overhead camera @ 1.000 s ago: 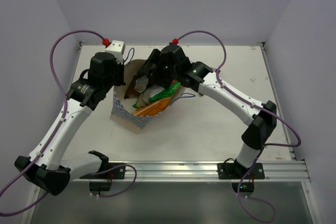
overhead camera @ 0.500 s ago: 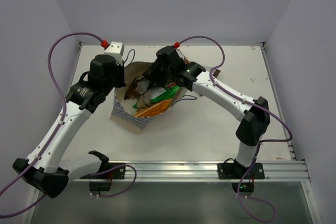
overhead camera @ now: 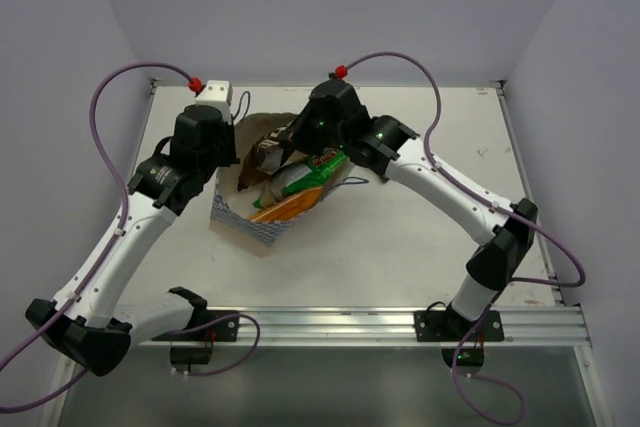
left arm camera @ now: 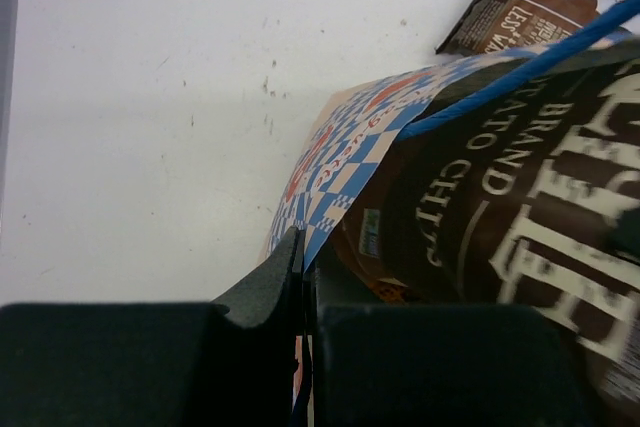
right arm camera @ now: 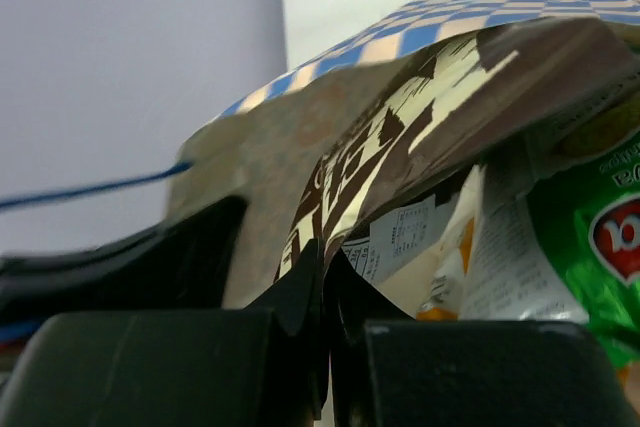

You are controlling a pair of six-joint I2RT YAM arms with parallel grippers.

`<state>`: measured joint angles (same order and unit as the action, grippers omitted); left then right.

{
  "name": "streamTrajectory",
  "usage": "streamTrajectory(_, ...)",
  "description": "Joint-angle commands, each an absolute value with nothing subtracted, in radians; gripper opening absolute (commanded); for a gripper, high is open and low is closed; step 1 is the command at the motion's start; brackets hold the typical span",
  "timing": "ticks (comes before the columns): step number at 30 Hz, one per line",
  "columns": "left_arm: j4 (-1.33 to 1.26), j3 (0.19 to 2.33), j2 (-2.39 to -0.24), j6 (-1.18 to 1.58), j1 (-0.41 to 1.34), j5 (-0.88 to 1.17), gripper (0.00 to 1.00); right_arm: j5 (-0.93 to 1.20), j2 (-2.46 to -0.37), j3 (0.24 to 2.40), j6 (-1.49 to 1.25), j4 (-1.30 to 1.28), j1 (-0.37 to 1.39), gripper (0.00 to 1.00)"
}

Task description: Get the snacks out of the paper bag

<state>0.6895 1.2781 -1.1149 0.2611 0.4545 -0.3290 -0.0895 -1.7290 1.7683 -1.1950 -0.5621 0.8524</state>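
The paper bag (overhead camera: pixel 238 209) stands upright with its mouth facing up. My left gripper (overhead camera: pixel 226 161) is shut on the bag's checked edge (left arm camera: pixel 330 182), next to a blue cord handle (left arm camera: pixel 530 65). At the bag's mouth my right gripper (overhead camera: pixel 288 143) is shut on the edge of a dark brown snack packet (right arm camera: pixel 420 117). That packet (overhead camera: pixel 267 153) sticks up out of the opening. A green-and-white packet (overhead camera: pixel 312 176) and an orange packet (overhead camera: pixel 285 209) lie inside the bag below it. The left wrist view shows a second brown packet (left arm camera: pixel 508 9) beyond the bag.
A white block (overhead camera: pixel 217 94) sits on the left arm's wrist. Purple cables loop above both arms. A metal rail (overhead camera: pixel 400 322) runs along the table's near edge. Walls close in the table on three sides.
The right gripper was open at the bag's mouth; it reached in and closed on the dark brown packet, which now stands higher. The left arm kept its hold on the bag.
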Motion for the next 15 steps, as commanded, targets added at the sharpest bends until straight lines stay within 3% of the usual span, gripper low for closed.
streamTrajectory(1,0.627,1.287,-1.129,0.305,0.46,-0.379,0.0,-0.042,-1.594,1.879,-1.1,-0.528,0.859,0.0)
streamTrajectory(10,0.643,1.289,-1.177,0.324,0.453,-0.433,0.0,-0.037,-1.411,1.936,-0.965,-0.58,0.832,0.0)
streamTrajectory(15,0.647,1.279,-1.189,0.33,0.44,-0.451,0.0,-0.011,-1.313,1.885,-0.925,-0.611,0.665,0.0)
